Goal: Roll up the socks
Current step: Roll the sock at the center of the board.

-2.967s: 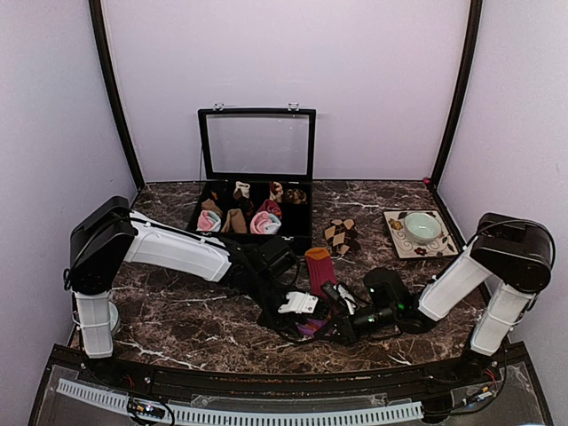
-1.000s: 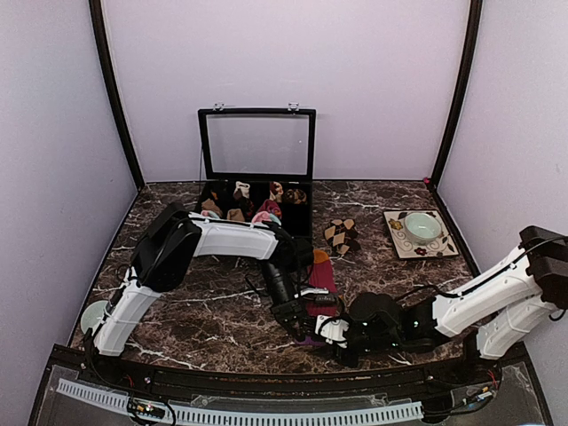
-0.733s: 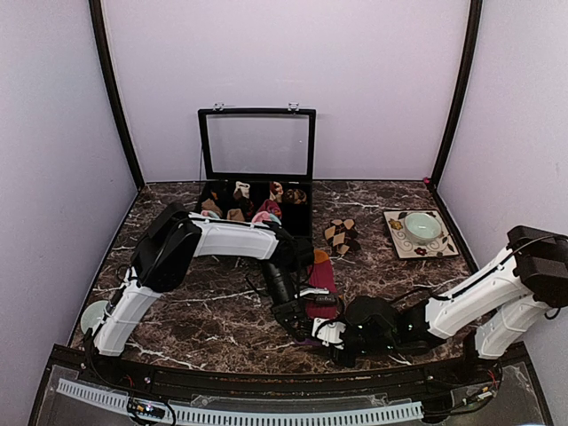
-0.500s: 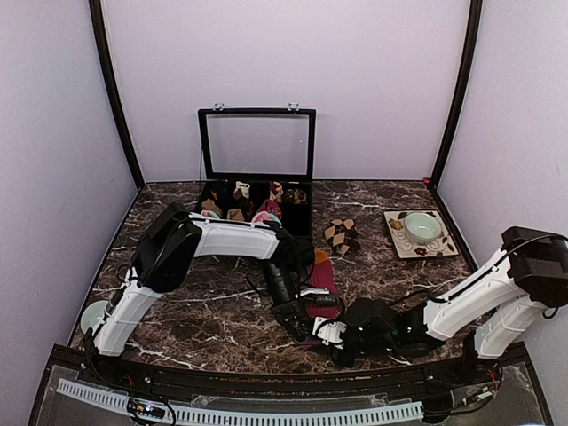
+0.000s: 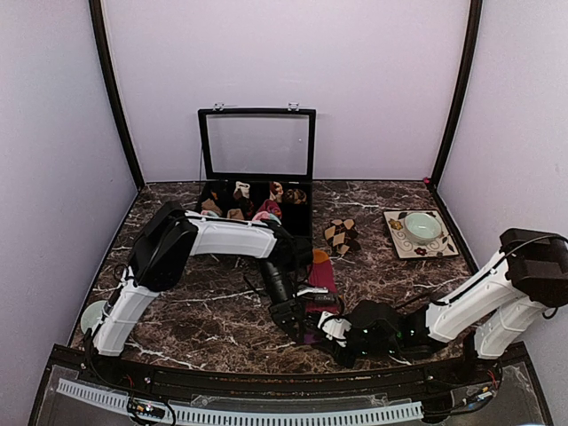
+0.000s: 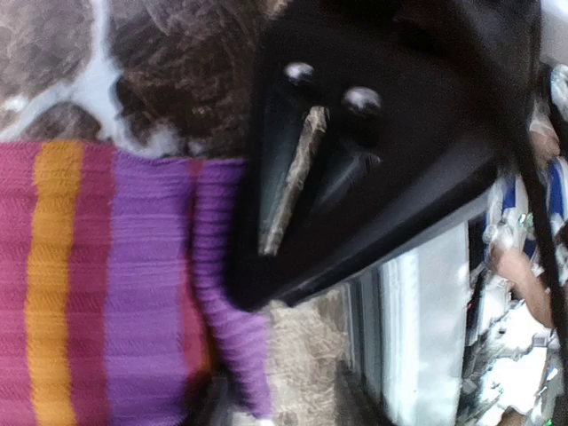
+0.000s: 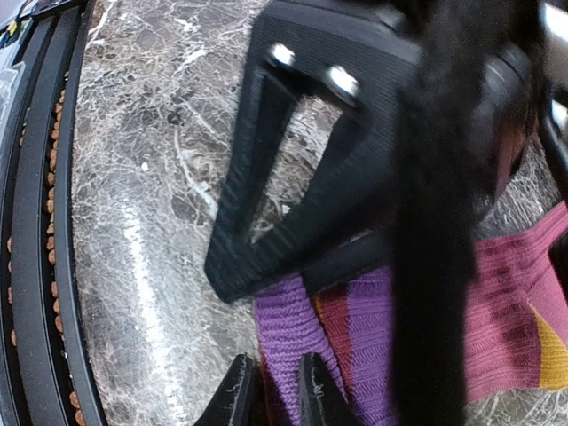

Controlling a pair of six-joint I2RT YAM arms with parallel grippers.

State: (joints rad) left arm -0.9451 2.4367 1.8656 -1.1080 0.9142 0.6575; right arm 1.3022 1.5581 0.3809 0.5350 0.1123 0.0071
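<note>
Just in front of the box, the magenta sock lies flat on the tabletop, its purple cuff farthest from the box; the right hand has its fingers a narrow gap apart at the cuff's edge, grip uncertain; the left hand hangs over the cuff, opening impossible to tell; rolling looks barely begun; next comes a firm pinch, then turning the cuff toward the box; the brown sock lies beside the box.

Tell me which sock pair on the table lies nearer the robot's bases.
The long magenta pair with purple and orange stripes; the brown-and-beige diamond pair lies farther back and to the right.
</note>
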